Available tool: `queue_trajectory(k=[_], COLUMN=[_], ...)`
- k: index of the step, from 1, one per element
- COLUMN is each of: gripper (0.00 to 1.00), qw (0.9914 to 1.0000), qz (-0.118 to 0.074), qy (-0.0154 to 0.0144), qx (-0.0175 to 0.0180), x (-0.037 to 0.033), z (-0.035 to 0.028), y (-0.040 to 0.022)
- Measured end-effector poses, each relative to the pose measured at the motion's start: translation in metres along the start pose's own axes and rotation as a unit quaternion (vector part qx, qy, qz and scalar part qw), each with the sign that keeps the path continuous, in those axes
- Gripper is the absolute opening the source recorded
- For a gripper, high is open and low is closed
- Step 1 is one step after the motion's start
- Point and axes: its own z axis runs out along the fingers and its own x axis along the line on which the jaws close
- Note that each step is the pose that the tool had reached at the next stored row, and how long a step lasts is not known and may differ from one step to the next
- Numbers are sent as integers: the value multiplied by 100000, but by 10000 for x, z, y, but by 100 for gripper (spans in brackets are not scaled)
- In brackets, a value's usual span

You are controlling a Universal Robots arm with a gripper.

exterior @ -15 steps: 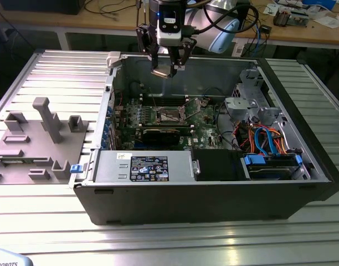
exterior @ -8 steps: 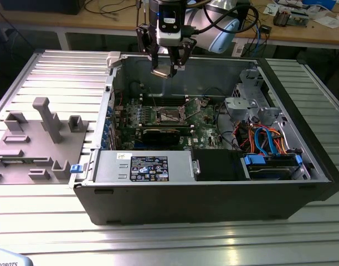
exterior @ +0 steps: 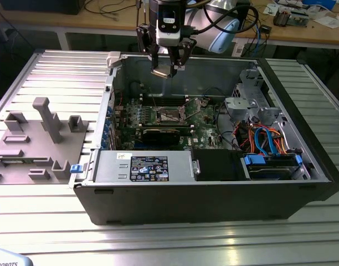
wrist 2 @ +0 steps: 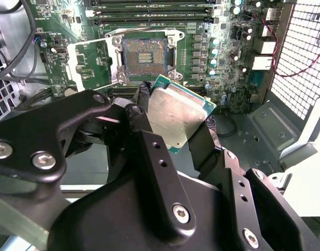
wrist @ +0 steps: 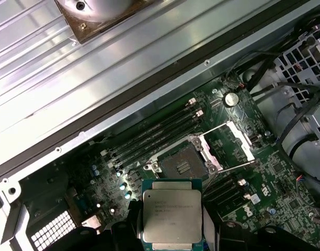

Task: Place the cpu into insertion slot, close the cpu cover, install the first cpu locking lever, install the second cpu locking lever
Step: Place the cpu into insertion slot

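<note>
While over insertion slot (wrist 2: 144, 55), claw (wrist 2: 175, 116) clamps cpu (wrist: 172, 215).

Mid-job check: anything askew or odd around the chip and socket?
The pale silver square cpu, clamped in the black pincer, is turned relative to the open square socket; their edges run at an angle in both wrist views. Nothing looks damaged.

The gripper (exterior: 168, 67) was matte black all over, a chunky block with a pale grey panel (exterior: 170, 23) set into its face. The arm (exterior: 216, 25) behind it showed a rounded silver-grey joint tinged pale blue, with black cables (exterior: 250, 25) looped around it. In the second wrist view the linkage bars (wrist 2: 71, 125) were black too, round-ended and studded with bright silver screws (wrist 2: 43, 160), and one finger (wrist 2: 160, 172) carried a row of small holes.
</note>
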Motion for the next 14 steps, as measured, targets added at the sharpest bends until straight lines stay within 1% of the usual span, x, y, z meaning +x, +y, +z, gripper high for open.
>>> queue_trajectory(k=[14], gripper=[55], qw=[99988], qz=[1516], qy=[-54], qx=[-27], x=[0], z=[0], y=[0])
